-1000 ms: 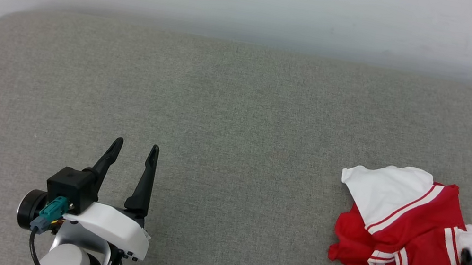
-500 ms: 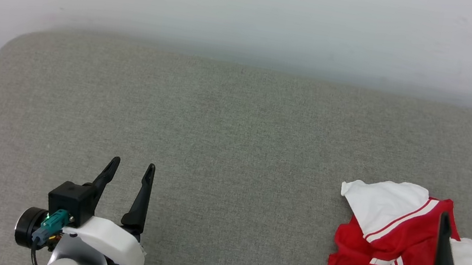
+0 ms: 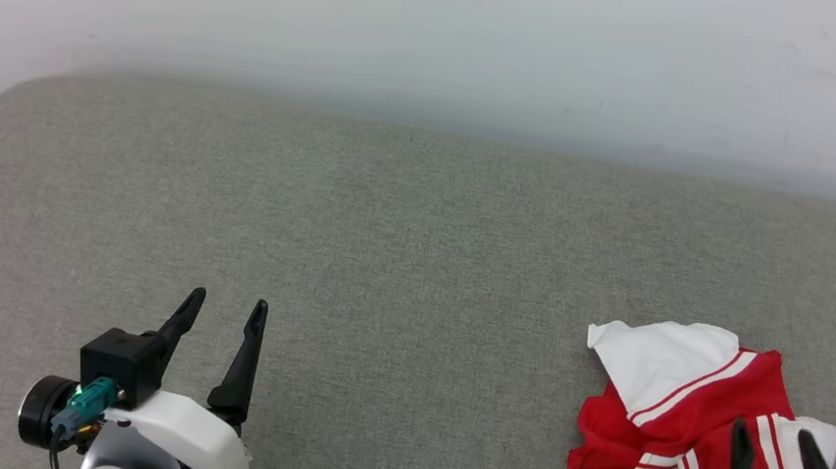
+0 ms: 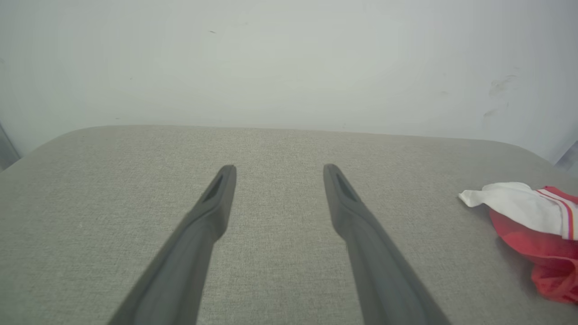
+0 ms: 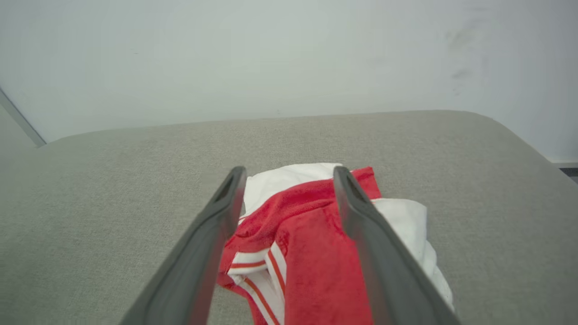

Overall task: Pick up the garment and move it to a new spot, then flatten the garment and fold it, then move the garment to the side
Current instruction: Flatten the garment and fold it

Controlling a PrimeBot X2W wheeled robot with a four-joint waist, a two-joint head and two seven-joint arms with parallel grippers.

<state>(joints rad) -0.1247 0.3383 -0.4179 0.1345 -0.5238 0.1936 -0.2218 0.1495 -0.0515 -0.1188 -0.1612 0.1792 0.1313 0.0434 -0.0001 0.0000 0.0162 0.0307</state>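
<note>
Progress is sitting near zero: garment point(image 3: 701, 418) is lying crumpled in a heap on the right side of the grey cushion point(image 3: 415, 251), not yet lifted. So pickup, move, flattening, folding & the final shift to the side are all remaining, as far as one can judge. R gripper point(image 3: 771, 431) is hanging over the heap w/ jaws spread wide, gripping nothing. L gripper point(image 3: 229, 298) is hovering well apart on the left, also wide open & empty. Whether R fingertips point(image 3: 739, 433) are touching cloth isn't clear. Heap's near edge is hiding behind the R gripper's body in head view, and left wrist view is cutting part of it off at the frame edge. Bunching is hiding the shirt's front & hem.
</note>
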